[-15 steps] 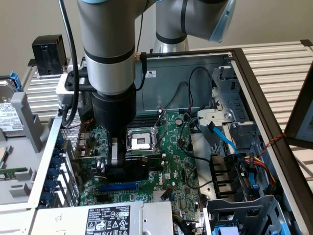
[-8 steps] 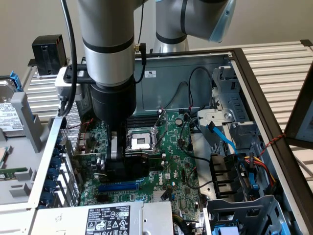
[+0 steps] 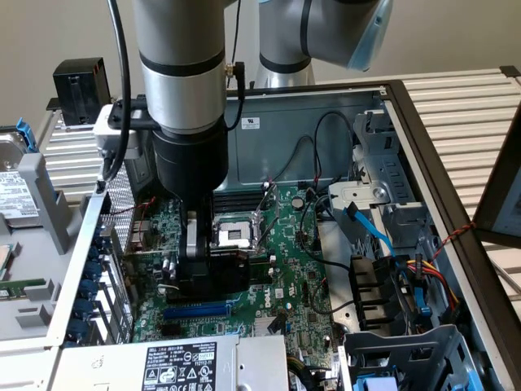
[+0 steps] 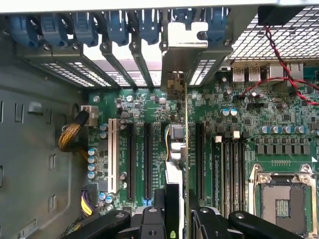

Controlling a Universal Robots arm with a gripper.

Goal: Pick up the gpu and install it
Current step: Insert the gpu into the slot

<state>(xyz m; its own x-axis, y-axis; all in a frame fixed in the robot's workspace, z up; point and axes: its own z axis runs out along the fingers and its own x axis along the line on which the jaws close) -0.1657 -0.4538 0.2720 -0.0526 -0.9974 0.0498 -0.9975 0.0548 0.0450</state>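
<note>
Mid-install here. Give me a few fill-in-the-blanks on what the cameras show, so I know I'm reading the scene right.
1. The gripper holds the gpu, which stands on its ___ over the motherboard.
2. The clips along the case's rear slot openings are ___.
3. The expansion slot nearest the yellow cables is ___.
Missing words: edge; blue; white.

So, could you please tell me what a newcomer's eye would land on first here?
The big silver arm reaching down into the open computer case catches the eye first. Its fingers clamp the gpu edge-on over the green motherboard, beside the silver CPU socket.
</note>
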